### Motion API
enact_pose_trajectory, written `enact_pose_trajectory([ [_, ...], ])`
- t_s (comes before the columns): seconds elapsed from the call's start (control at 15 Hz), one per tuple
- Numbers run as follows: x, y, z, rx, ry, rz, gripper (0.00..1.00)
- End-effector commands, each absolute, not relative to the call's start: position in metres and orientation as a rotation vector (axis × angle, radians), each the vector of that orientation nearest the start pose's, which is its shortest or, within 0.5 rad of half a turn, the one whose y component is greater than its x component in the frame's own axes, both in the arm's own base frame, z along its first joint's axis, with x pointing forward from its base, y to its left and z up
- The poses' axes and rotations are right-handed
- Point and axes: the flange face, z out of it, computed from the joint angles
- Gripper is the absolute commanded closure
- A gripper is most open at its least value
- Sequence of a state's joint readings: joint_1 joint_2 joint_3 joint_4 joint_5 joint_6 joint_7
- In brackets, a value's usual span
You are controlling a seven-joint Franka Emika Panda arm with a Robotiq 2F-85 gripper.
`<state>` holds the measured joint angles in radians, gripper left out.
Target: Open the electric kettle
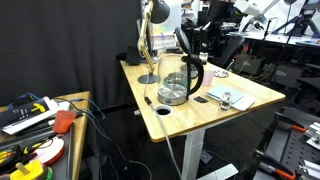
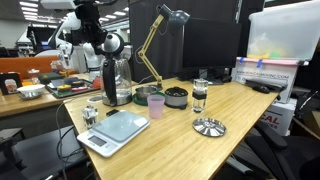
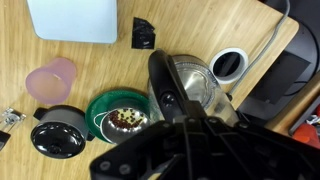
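electric kettle [image 1: 172,88] stands upright on the wooden desk [image 1: 250,96], near the base of the desk lamp [image 2: 160,40]. in both exterior views the gripper [image 1: 197,42] hangs just above the kettle's black handle [image 3: 163,85]. finger spacing cannot be told, but the wrist view clearly shows the kettle's black handle. 1 pink cup [image 2: 155,103] sits just beside the kettle. 1 white scale [image 2: 113,130] lies nearer the desk edge.

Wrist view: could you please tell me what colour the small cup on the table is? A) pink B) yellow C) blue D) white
A: the cup is a translucent pink, standing on the wooden table to the image-left of the electric kettle.
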<state>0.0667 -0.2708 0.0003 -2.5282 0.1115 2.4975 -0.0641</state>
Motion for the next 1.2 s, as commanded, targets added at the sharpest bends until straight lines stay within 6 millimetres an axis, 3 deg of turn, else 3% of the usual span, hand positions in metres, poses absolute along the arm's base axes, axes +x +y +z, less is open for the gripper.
enact_pose_trajectory([
  [0.0,0.431,0.025,0.42,-3.034,-0.07,-0.384,1.0],
  [0.4,0.392,0.024,0.458,-3.026,-0.113,-0.278,0.99],
  [0.47,0.385,0.024,0.46,-3.024,-0.129,-0.238,0.74],
  [0.53,0.379,0.023,0.461,-3.022,-0.145,-0.188,0.72],
  [0.67,0.364,0.023,0.459,-3.012,-0.19,-0.041,0.59],
  [0.73,0.373,0.025,0.459,-3.03,-0.144,-0.119,0.78],
  [0.93,0.365,0.024,0.46,-3.026,-0.165,-0.061,0.59],
  [1.13,0.365,0.024,0.459,-3.026,-0.168,-0.058,0.59],
])
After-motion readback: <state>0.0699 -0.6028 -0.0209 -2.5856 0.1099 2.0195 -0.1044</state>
